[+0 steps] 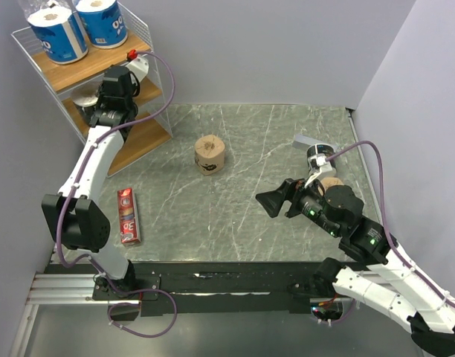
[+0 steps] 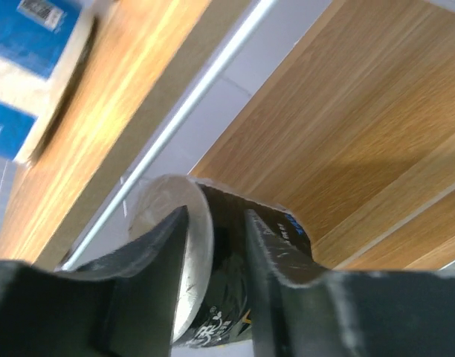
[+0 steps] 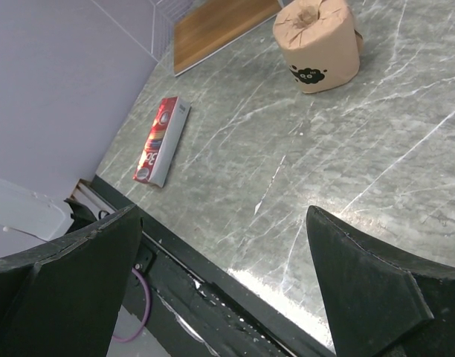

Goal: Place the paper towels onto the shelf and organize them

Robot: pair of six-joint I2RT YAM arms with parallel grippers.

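**Black-wrapped roll at the middle tier, not yet released**

Found one black-wrapped paper towel roll pinched in the left gripper. Fingers narrowly parted and closed on the roll's wall at one end, apparently one on the core side and one on the outer wrapper. Located at the middle wooden board of the tall white wire-frame shelf, under the top tier.

Noted two blue-wrapped white rolls upright and side by side on that top tier. Judged the end-wall grip suited to sliding the roll in beneath the upper board, where headroom looks tight.

Noted one tan-brown roll upright mid-way across the grey marbled table, well apart from the shelf. Noted a second tan roll partly hidden beside the right arm, and a flat red rectangular box near the left arm.

Found the right gripper spread wide with nothing between its fingers, hovering over bare table and facing the mid-table tan roll, judged ready for the next pick.

Confirmed grip and wrapper colour from the left wrist view only, since the overhead view masks part of the roll behind the wrist. Confirmed the tier from the overhead view only. Cannot tell from either whether the roll rests on the board.
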